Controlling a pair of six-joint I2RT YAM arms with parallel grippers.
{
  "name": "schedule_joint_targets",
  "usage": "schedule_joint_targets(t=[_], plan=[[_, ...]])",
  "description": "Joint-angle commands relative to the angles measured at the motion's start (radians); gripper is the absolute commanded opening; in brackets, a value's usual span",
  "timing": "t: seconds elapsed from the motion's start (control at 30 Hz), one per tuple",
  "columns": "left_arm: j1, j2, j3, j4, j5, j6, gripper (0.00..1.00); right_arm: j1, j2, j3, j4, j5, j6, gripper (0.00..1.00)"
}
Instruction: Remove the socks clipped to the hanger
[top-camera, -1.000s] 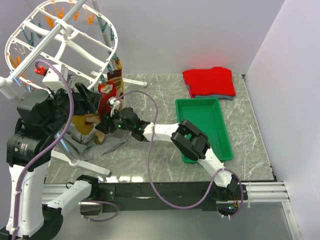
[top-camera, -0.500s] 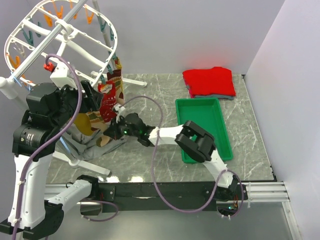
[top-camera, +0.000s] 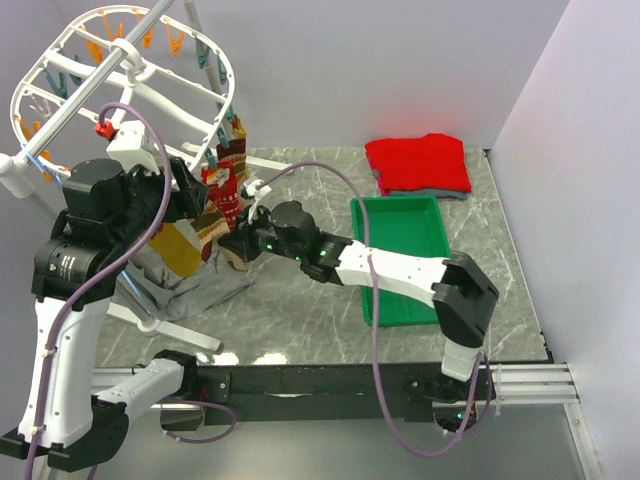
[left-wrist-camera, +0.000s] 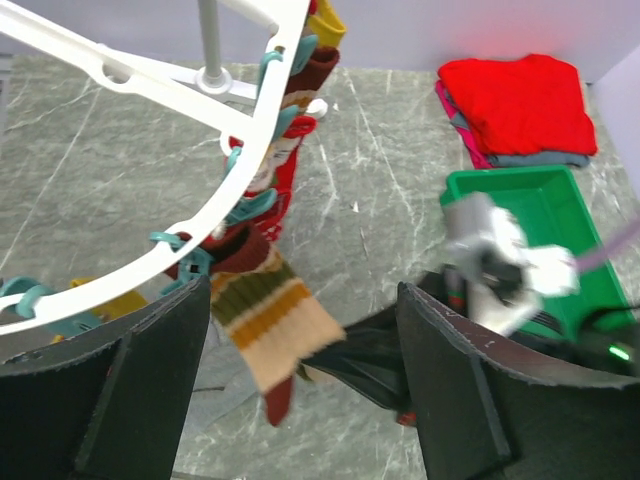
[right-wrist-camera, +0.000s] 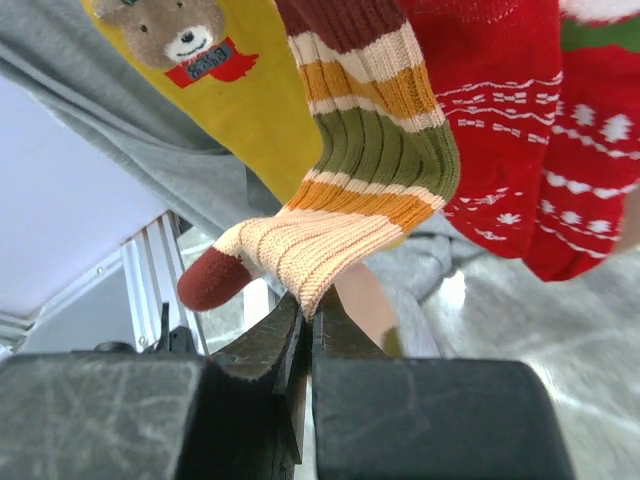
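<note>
Cream ribbing at the foot of the striped sock (right-wrist-camera: 350, 180) is pinched between the shut jaws of the right tool (right-wrist-camera: 305, 315), right under the lower rim of the hanger (left-wrist-camera: 255, 160). The sock's maroon cuff is seen held by a teal clip (left-wrist-camera: 185, 262) on that rim, and its maroon toe is left dangling beside the jaws. Just beside it, red socks (right-wrist-camera: 510, 140) with white patterns are hung along the same rim, and a yellow sock (right-wrist-camera: 235, 100) with a bear patch is seen on its other side. Now the left tool (left-wrist-camera: 300, 295): its fingers are spread wide, nothing is gripped, and it is held just beside the hanger's rim, facing the clipped socks. Below the hanger, grey cloth (top-camera: 200, 295) is spotted on the desk (top-camera: 300, 300). Well off from the hanger, a green tray (top-camera: 395, 202) and a folded red garment (top-camera: 418, 163) are laid on the desk.
</note>
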Motion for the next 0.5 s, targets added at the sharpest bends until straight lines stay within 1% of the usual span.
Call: schedule_joint_targets(t=[0.0,0.13,0.17,0.3,0.47], plan=[[-0.003,0.017,0.021,0.017,-0.059,-0.023,0.81,0.024,-0.098,-0.013,-0.133,0.086,-0.045,0.00],[-0.003,0.028,0.008,0.012,-0.076,-0.030,0.82,0.049,-0.170,-0.018,-0.224,0.149,-0.054,0.00],[-0.003,0.026,0.005,0.015,-0.082,-0.030,0.82,0.058,-0.183,-0.019,-0.235,0.192,-0.060,0.00],[-0.003,0.022,0.000,0.023,-0.087,-0.047,0.81,0.097,-0.250,-0.018,-0.287,0.276,-0.096,0.00],[-0.003,0.012,0.005,0.011,-0.105,-0.122,0.80,0.146,-0.295,-0.009,-0.345,0.396,-0.137,0.00]])
